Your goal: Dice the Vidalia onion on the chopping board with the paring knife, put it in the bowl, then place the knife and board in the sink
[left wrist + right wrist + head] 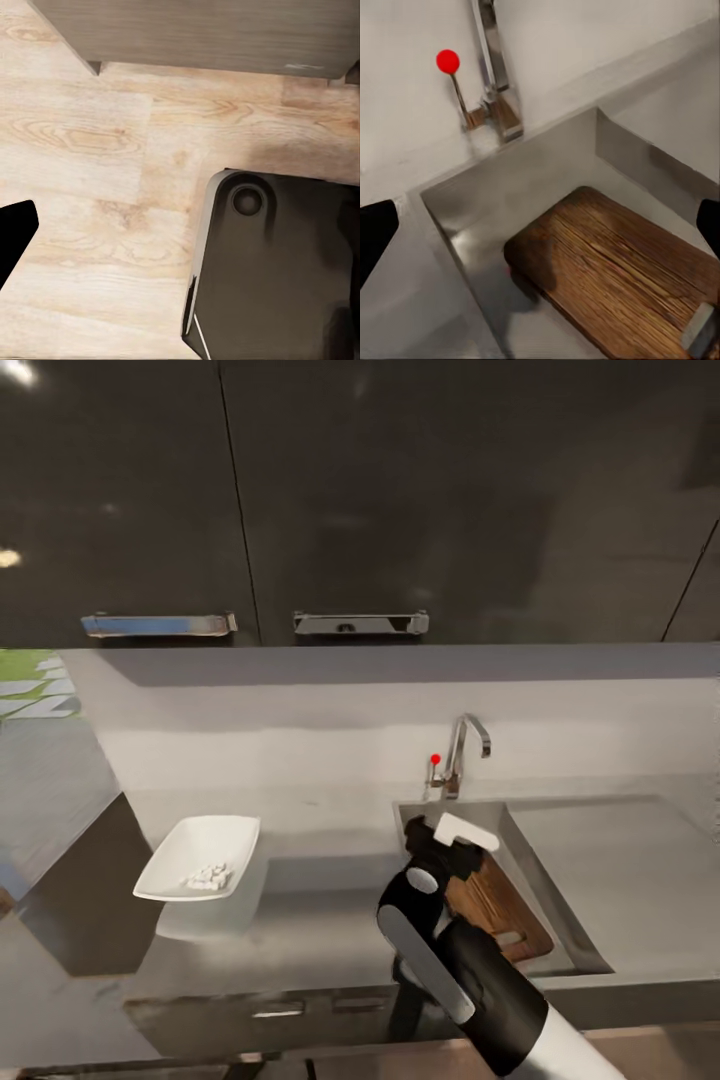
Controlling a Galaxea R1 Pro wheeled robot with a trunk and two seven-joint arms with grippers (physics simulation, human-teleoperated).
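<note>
Now the chopping board [497, 908] is lying in the sink [590, 950], with the right gripper [452, 838] hovering above it.

Seen from the head, the right arm is reaching over the basin, its black wrist covering part of the board; the bowl [200, 857] is sitting well apart on the countertop [320, 930], holding small white diced pieces [208, 876], and the faucet [465, 750] with its red knob [435, 759] is standing behind the sink. From the left wrist, the camera is looking down at a wooden floor [97, 150] and a dark base [277, 270]; whether that gripper is apart or together cannot be told. From the right wrist, the two fingertips [375, 232] are standing wide apart at the edges, gripping nothing, and the board [630, 285] is resting tilted against the sink wall [649, 161].
</note>
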